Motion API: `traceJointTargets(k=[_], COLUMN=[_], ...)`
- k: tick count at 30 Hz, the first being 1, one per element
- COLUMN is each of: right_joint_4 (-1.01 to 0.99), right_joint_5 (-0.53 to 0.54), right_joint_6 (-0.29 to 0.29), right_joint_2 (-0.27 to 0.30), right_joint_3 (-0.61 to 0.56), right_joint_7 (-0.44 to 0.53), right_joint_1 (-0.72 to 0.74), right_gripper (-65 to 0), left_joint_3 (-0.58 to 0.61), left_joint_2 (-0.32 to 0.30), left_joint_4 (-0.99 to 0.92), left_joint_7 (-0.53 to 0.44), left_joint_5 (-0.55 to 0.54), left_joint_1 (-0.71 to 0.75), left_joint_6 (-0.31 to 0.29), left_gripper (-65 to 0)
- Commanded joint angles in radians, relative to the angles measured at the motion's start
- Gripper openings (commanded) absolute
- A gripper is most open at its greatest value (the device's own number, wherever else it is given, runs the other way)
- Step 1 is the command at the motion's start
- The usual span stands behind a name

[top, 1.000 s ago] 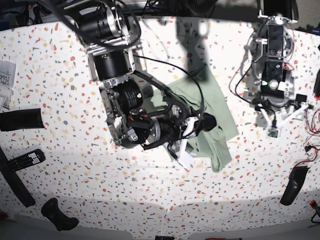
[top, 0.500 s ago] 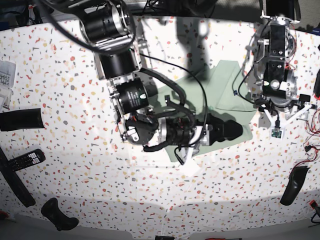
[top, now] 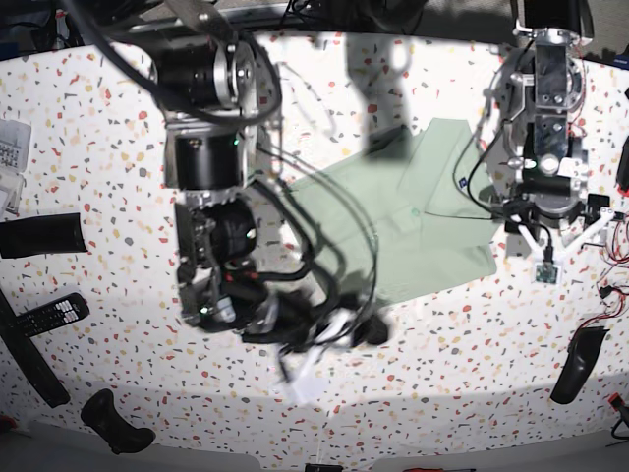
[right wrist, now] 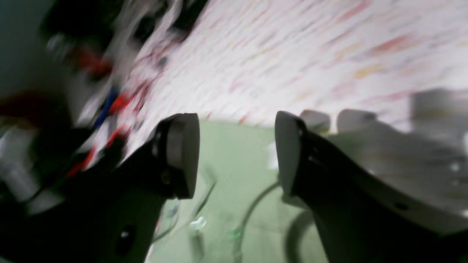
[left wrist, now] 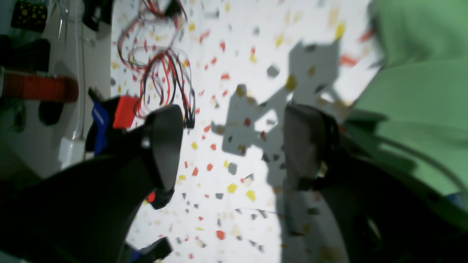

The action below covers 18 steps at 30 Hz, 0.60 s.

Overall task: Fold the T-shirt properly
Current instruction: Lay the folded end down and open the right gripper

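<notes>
- T-shirt (top: 413,236) lies spread on the speckled table (top: 98,157), pale green, between the two arms, nearer the left one.
- The right gripper (right wrist: 237,153) hangs over the shirt's green cloth, jaws parted with nothing between them; this view is blurred.
- The left gripper (left wrist: 234,146) stands wide apart over bare tabletop, the shirt's edge just beside one finger.
- Red and black wires (left wrist: 161,73) lie near it.

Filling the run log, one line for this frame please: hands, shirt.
left hand: open, empty, beside shirt edge | right hand: open, empty, over cloth | T-shirt: flat on table, fold unfinished
</notes>
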Motion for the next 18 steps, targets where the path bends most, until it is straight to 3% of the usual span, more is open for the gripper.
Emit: traceJointTargets(k=[1, 4, 7, 9, 14, 18], right_joint_4=[0.019, 0.019, 0.019, 0.019, 0.019, 0.019], right_joint_5=[-0.008, -0.047, -0.055, -0.100, -0.150, -0.214], right_joint_6=[0.010, 0.010, 0.010, 0.010, 0.010, 0.010], right_joint_2=[-0.006, -0.006, -0.006, -0.006, -0.012, -0.030], right_joint_3=[0.011, 0.017, -0.016, -0.047, -0.145, -0.175], right_joint_7=[0.031, 0.043, 0.144, 0.209, 0.305, 0.369], right_joint_1=[0.042, 0.060, 0.064, 0.072, 0.081, 0.081], right_gripper=[-33.1, -33.1, -33.1, -33.1, -33.2, -33.2], left_joint_3=[-0.001, 0.001, 0.007, 0.019, 0.087, 0.200], left_joint_2=[-0.006, -0.001, 0.009, 0.015, 0.016, 0.016], left_joint_4=[0.049, 0.125, 0.160, 0.169, 0.196, 0.196], left_joint_7=[-0.013, -0.030, -0.062, -0.095, -0.218, -0.317], left_joint_5=[-0.024, -0.220, -0.425, -0.494, -0.639, -0.605], left_joint_1=[-0.002, 0.049, 0.118, 0.159, 0.257, 0.322], left_joint_6=[-0.004, -0.073, -0.253, -0.325, -0.334, -0.341], left_gripper=[-25.7, -25.7, -25.7, -25.7, -25.7, -25.7])
